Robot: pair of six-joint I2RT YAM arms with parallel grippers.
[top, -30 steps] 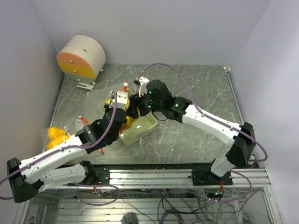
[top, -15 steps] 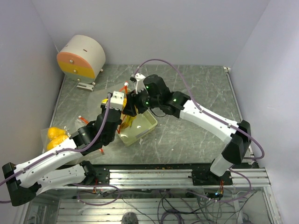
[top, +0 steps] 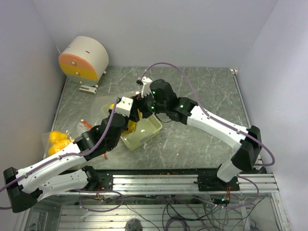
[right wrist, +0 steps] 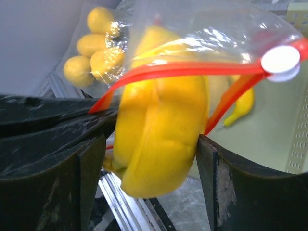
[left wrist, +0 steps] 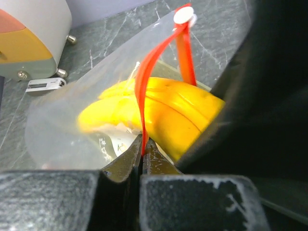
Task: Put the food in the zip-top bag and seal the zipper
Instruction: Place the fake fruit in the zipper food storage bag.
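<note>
The left gripper [left wrist: 142, 149] is clamped shut on the thin red zipper [left wrist: 149, 82], holding the bag [right wrist: 202, 29] up by the pale green tray [right wrist: 269, 139]. The right gripper [right wrist: 150, 144] stands open around a glossy yellow fruit [right wrist: 159, 110] lodged in the mouth, with a sliver of gap at one finger. Hold the mouth taut, so the slick, rounded fruit slides fully into the floppy clear film.

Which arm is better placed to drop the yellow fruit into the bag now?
Right. The right jaws stand around the yellow fruit at the bag mouth; the left jaws are shut on the zipper.
</note>
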